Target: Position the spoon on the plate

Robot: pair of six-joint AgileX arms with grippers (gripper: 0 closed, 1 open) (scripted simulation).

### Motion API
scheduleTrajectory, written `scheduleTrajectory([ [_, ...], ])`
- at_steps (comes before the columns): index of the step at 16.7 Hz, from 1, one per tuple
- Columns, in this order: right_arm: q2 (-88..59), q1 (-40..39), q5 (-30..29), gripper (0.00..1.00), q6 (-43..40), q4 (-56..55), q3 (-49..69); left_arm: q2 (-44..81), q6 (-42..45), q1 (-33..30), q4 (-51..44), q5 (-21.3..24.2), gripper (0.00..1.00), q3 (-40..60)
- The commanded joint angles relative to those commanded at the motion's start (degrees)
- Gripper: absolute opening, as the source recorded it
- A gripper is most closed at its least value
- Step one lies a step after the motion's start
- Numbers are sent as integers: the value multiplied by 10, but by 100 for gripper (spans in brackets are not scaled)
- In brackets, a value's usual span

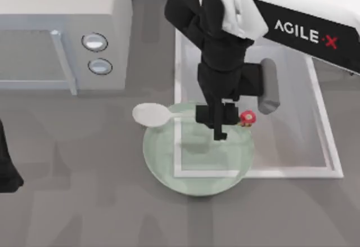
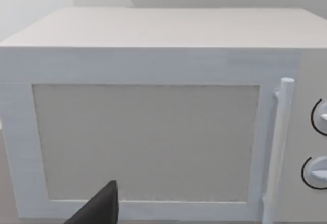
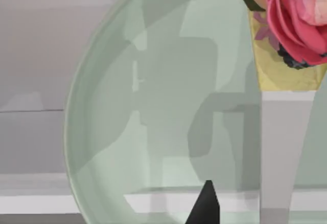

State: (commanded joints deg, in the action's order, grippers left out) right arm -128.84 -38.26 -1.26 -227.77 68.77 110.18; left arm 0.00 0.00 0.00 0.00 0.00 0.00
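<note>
With the right pincer (image 1: 219, 124) gripping the spoon (image 1: 151, 115) mid-handle over the plate (image 1: 169, 165), you are lowering it level, its bowl hanging out past the left rim.

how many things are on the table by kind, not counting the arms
spoon: 1
plate: 1
microwave: 1
white-framed mat: 1
total: 4
</note>
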Motion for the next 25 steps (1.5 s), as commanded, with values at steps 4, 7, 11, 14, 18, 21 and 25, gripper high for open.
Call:
scheduleTrajectory([
  [4, -32, -16, 9, 0, -3, -36, -14, 0, 0, 0, 0, 0, 100, 0],
  [7, -51, -20, 11, 0, -2, -46, -28, 0, 0, 0, 0, 0, 100, 0],
  [11, -51, -20, 11, 0, -2, -46, -28, 0, 0, 0, 0, 0, 100, 0],
  [14, -51, -20, 11, 23, -2, -46, -28, 0, 0, 0, 0, 0, 100, 0],
  [18, -51, -20, 11, 53, -2, -46, -28, 0, 0, 0, 0, 0, 100, 0],
  [21, -51, -20, 11, 75, -2, -46, -28, 0, 0, 0, 0, 0, 100, 0],
  [25, -51, -20, 11, 100, -2, -46, -28, 0, 0, 0, 0, 0, 100, 0],
])
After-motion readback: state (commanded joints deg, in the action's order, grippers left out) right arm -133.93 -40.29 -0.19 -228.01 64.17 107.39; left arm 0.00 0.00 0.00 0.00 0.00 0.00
